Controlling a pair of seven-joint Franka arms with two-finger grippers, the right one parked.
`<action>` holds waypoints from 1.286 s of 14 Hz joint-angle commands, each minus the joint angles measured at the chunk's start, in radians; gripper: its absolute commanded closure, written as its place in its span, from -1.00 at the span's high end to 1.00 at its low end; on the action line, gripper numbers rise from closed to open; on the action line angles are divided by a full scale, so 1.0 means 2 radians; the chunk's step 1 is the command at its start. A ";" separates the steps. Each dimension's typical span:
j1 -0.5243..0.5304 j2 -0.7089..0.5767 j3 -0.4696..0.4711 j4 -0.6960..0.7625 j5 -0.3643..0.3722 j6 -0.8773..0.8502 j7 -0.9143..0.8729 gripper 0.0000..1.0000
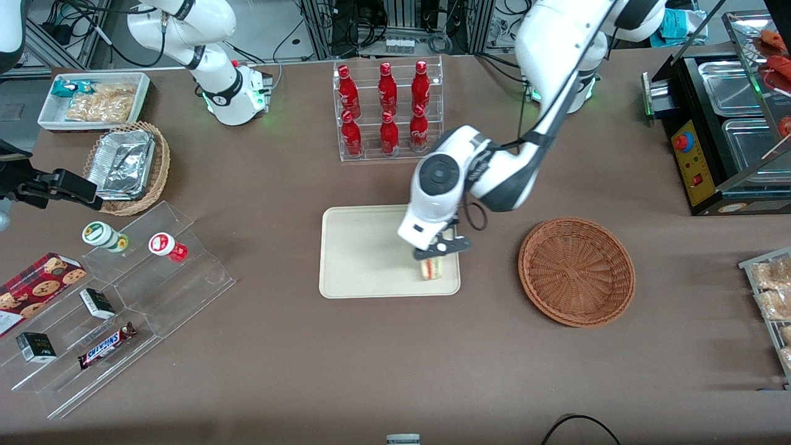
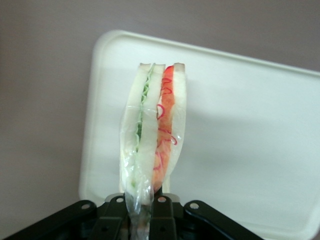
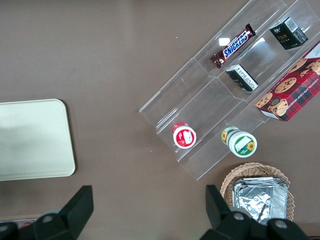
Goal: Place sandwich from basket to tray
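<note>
The left arm's claw hangs over the tray, above the corner nearest the front camera on the working arm's side, and its 2 black fingers are clamped on the sandwich. In the wrist view the sandwich stands on edge in a clear wrapper, pinched at its narrow end, with green filling in one seam and red in the other, and the cream tray spreads beneath it. From the front its lower end looks to be on or just above the tray's surface; I cannot tell whether it touches. The round reddish-brown basket sits on the table beside the tray toward the working arm's end, apart from it, and holds nothing. Farther from the front camera than the tray, a clear rack carries 6 red bottles in 2 rows. Toward the parked arm's end of the table stands a stepped clear display bearing 2 small cups, 2 dark little boxes and a Snickers bar, with a red cookie box beside it. A tan wicker basket of foil containers sits near that end as well, next to a white bin of snacks.
</note>
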 commanded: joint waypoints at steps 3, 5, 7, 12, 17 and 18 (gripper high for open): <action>-0.041 0.034 0.006 0.016 0.005 0.066 -0.029 -0.76; -0.042 0.044 0.006 0.019 0.006 0.074 -0.028 -0.76; -0.047 0.051 0.005 0.019 0.005 0.074 -0.032 -0.76; -0.046 0.055 0.006 0.022 -0.007 0.075 -0.036 0.99; -0.042 0.004 0.009 0.035 -0.002 0.006 -0.030 1.00; -0.036 -0.011 0.010 0.034 0.000 -0.022 -0.028 1.00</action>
